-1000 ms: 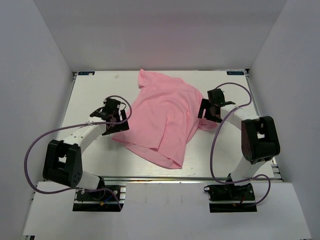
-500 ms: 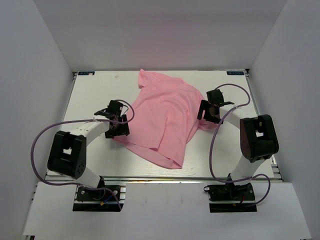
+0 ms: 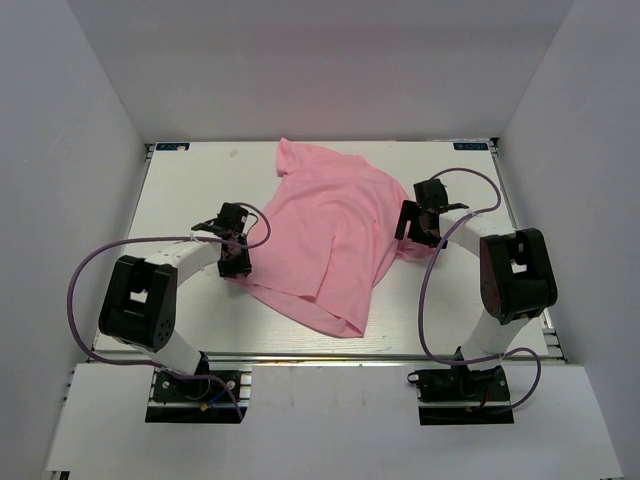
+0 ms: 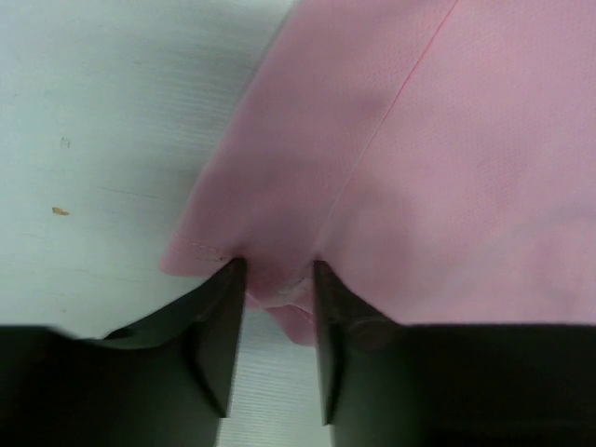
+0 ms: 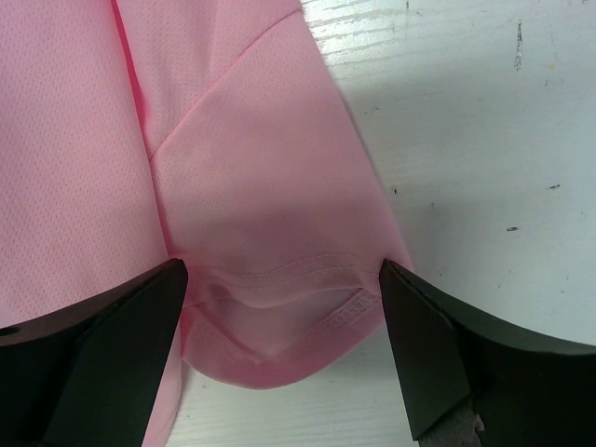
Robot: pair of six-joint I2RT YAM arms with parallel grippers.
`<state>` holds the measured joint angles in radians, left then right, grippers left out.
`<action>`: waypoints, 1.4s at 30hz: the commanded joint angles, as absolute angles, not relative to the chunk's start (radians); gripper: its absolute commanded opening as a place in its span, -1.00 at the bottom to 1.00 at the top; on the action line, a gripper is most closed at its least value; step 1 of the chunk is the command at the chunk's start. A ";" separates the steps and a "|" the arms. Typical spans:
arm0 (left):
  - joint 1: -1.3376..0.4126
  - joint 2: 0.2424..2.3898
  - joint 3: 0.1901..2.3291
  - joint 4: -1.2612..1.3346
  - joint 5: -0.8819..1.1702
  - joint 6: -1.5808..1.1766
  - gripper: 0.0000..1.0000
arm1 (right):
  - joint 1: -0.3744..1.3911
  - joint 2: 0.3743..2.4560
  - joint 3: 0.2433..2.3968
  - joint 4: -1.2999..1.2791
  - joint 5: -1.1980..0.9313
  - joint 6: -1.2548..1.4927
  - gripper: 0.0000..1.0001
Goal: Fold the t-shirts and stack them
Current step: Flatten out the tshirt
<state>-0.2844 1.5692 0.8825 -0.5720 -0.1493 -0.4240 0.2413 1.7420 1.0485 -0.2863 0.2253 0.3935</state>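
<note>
The pink t-shirt lies rumpled in the middle of the table. At its 8 o'clock edge the left gripper is closing its fingers on the fabric, probably to spread it. At 3 o'clock the right gripper straddles the sleeve cuff, spread wide and holding nothing.

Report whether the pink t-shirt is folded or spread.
Spread, not folded: the t-shirt lies rumpled across the table, a sleeve flat inside the open right gripper.

The pink t-shirt is sprawling across the middle of the table, with the left gripper and right gripper crowding its side edges. Bare board is lying open at both far corners, with the white walls closing in.
</note>
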 commanded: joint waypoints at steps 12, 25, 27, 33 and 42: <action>-0.288 1.525 0.910 -0.620 -0.198 -0.442 -1.00 | 0.232 1.749 1.040 -0.287 0.227 0.419 0.79; -0.275 1.420 1.020 -0.660 -0.228 -0.452 -1.00 | 0.196 1.830 1.025 -0.344 0.210 0.486 0.70; -0.275 1.420 1.035 -0.684 -0.291 -0.468 -1.00 | 0.181 1.842 1.026 -0.362 0.209 0.497 0.57; -0.255 1.466 1.107 -0.727 -0.445 -0.509 -1.00 | 0.144 1.841 1.022 -0.385 0.178 0.509 0.05; -0.175 1.562 1.186 -0.651 -0.482 -0.433 -1.00 | 0.112 1.876 1.039 -0.420 0.167 0.511 -1.00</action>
